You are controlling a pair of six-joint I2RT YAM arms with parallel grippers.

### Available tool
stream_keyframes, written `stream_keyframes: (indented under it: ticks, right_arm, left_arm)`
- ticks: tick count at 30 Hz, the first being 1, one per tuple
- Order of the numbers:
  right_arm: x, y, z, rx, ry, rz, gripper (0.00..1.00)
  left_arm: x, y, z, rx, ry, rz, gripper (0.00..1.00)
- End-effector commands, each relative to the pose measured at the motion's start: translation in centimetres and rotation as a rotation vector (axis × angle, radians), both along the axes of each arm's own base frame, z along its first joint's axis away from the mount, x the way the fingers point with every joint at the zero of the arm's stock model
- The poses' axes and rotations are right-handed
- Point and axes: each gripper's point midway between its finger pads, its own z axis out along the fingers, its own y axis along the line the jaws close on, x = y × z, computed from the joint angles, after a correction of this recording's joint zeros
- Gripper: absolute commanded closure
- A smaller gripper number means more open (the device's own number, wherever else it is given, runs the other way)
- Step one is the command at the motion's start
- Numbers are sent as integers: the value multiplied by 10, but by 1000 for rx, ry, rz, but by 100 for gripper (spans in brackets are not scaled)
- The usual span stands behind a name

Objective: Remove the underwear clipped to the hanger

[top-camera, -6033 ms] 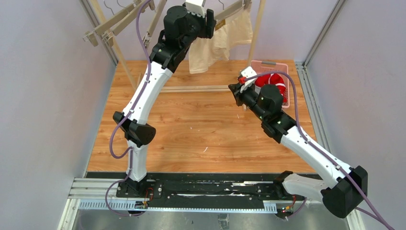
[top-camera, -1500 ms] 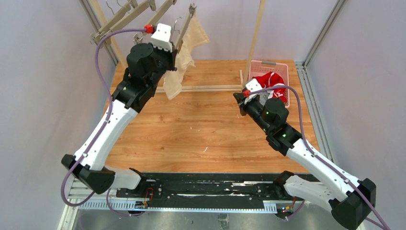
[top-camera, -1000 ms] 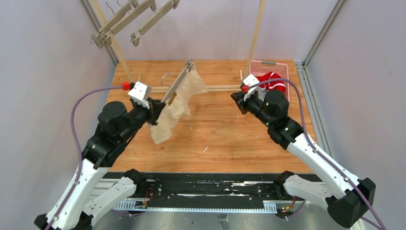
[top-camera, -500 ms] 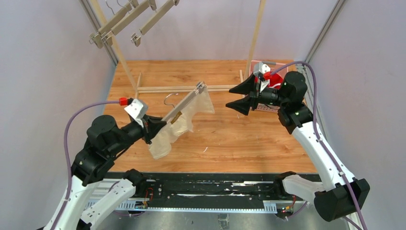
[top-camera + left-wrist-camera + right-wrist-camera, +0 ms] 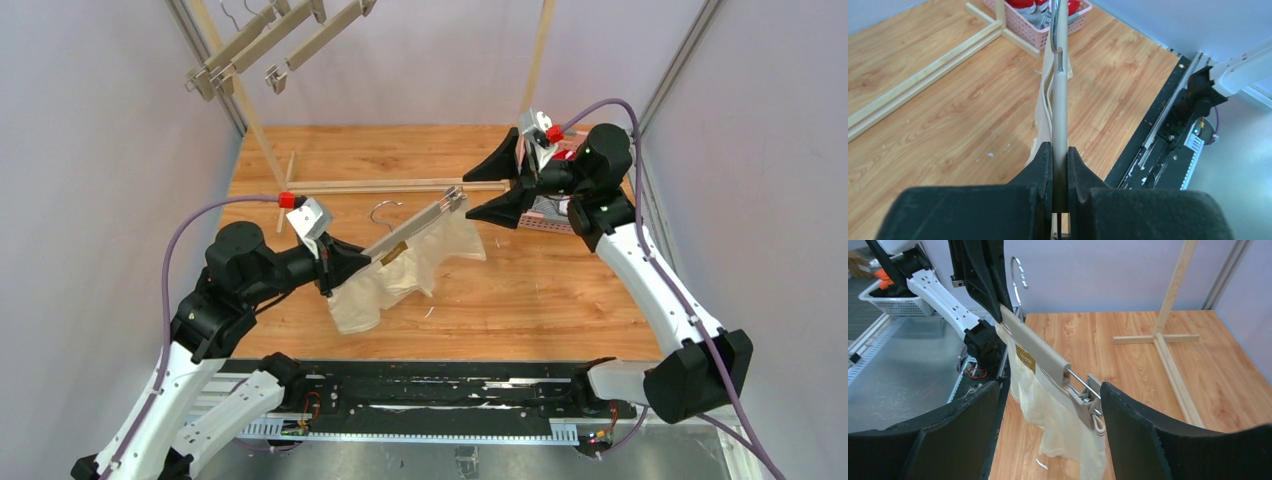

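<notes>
A beige hanger (image 5: 405, 236) is held level above the table, my left gripper (image 5: 335, 268) shut on its near end. The cream underwear (image 5: 400, 278) hangs from it, still clipped. In the left wrist view the bar (image 5: 1060, 95) runs straight out from between the pressed jaws (image 5: 1060, 160), cloth (image 5: 1044, 107) draping on its left. My right gripper (image 5: 488, 190) is open wide at the hanger's far end. From the right wrist, the end clip (image 5: 1089, 409) and cream fabric (image 5: 1048, 415) sit between the spread fingers (image 5: 1148, 440), untouched. Red underwear (image 5: 1020, 4) lies in the pink basket (image 5: 1033, 37).
Several bare hangers (image 5: 270, 40) hang on the wooden rack at the back left. The rack's floor rail (image 5: 400, 185) and upright post (image 5: 538, 55) cross the back of the table. The pink basket (image 5: 545, 215) sits behind my right arm.
My left arm carried the hanger and cream underwear forward and down from the rack. The right gripper opened wide and turned to face the hanger's end clip.
</notes>
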Motion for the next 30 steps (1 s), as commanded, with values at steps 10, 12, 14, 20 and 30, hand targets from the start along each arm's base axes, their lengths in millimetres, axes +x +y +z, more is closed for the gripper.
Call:
stream_keyframes:
  ticks: [10,12,14,20,30]
  right_arm:
    - [5,2,4,22,11,63,26]
    - [6,3,4,27,17,64,27]
    - [7,4,2,33,28,65,27]
    - [15,8,-5,50,79,65,29]
    - [17,14,1,119,122,143,66]
  left_arm:
    - [-14,-16,30,-114,-65,-107,100]
    - [-13,-16,30,-119,-65,-104,100]
    - [-13,-16,30,-128,-63,-101,100]
    - [-12,-18,31,-141,-65,-107,100]
    - [-9,-19,33,-143,-71,-99,100]
